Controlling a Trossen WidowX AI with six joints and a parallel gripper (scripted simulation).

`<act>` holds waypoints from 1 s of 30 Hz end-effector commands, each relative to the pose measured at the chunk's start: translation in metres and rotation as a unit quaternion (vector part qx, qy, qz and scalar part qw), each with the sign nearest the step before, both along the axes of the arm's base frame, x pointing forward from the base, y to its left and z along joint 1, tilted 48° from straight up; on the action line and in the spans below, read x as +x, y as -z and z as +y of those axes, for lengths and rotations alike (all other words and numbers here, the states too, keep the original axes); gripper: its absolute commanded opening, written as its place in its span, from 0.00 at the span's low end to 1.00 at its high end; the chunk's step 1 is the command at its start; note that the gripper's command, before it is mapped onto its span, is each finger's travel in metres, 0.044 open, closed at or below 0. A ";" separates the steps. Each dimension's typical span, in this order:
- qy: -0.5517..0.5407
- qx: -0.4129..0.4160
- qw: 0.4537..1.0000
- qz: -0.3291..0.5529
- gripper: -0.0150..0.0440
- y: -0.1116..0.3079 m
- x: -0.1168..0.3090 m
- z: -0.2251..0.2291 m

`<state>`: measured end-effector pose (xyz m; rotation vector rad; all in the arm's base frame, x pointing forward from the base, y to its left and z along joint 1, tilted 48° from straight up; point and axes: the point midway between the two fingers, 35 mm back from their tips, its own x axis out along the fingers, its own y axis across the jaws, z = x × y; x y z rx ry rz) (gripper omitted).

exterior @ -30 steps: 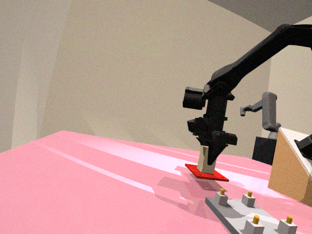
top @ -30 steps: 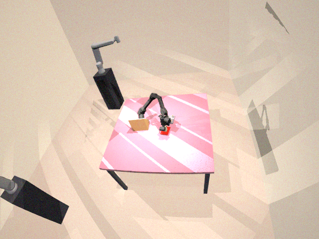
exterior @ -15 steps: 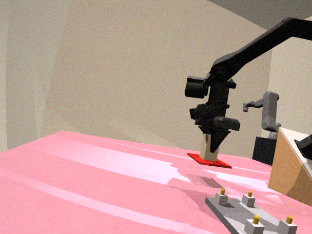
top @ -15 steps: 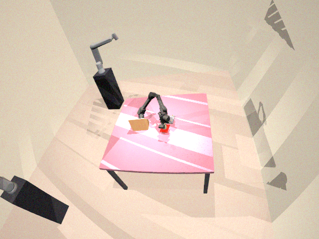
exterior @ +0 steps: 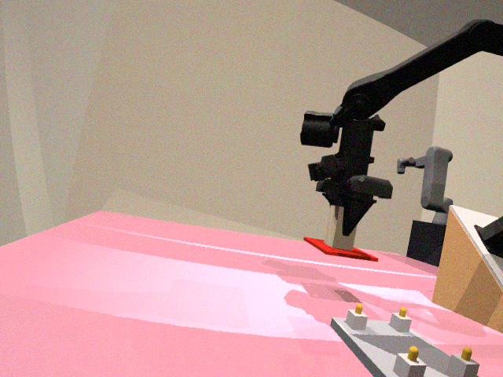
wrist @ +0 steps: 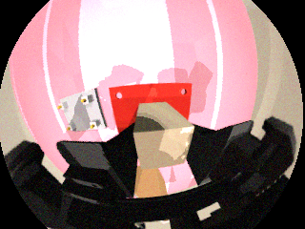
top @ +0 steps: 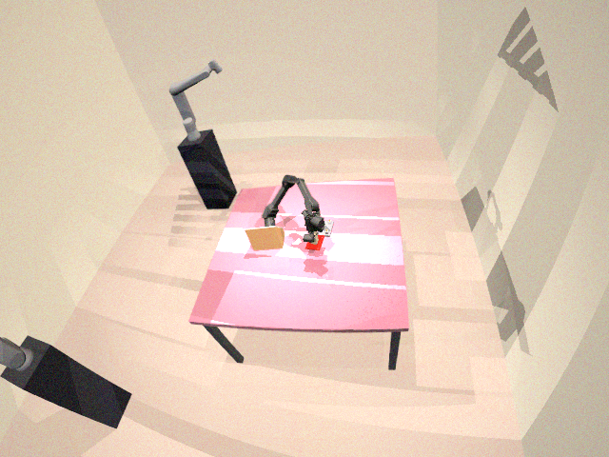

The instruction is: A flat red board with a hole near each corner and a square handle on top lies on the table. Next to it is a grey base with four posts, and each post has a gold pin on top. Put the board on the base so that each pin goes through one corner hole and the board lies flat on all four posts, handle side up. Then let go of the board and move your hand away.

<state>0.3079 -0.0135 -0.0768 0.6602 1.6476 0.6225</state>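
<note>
You have the end effector [top: 311, 238] [exterior: 341, 227] [wrist: 155, 122] closed partway, its fingers on opposite sides of the square handle [exterior: 341, 239] [wrist: 164, 140] and firm on it; the handle's width keeps them from closing further. The red board [top: 314, 245] [exterior: 357, 254] [wrist: 125, 107] hangs below, handle side up, and looks to be just above the tabletop [top: 304, 305] [exterior: 122, 324] [wrist: 193, 24], roughly level. Holding it by the handle makes sense: your fingers stay off the corners, so the holes can meet the pins. You can see two holes along the board's twelve o'clock edge in the wrist view; the others are hidden.

The grey base [top: 328, 227] [exterior: 380, 327] [wrist: 91, 112] lies apart from the board, at nine o'clock of it in the wrist view and about one o'clock in the top view. Its four gold pins point up, so the board should be lowered from straight above. The base looks slightly turned against the board there, so you will probably need a small rotation as well as the carry. Lift enough for the board to pass over the pins, line up all four holes, then lower it. If you release with one hole off, the board would likely sit tilted on a pin.
</note>
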 end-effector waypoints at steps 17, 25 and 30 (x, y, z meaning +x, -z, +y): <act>0.001 -0.005 1.000 -0.005 0.25 -0.036 0.015 0.031; 0.000 -0.006 1.000 -0.007 0.25 -0.050 0.019 0.044; -0.001 -0.006 1.000 -0.008 0.25 -0.059 0.020 0.053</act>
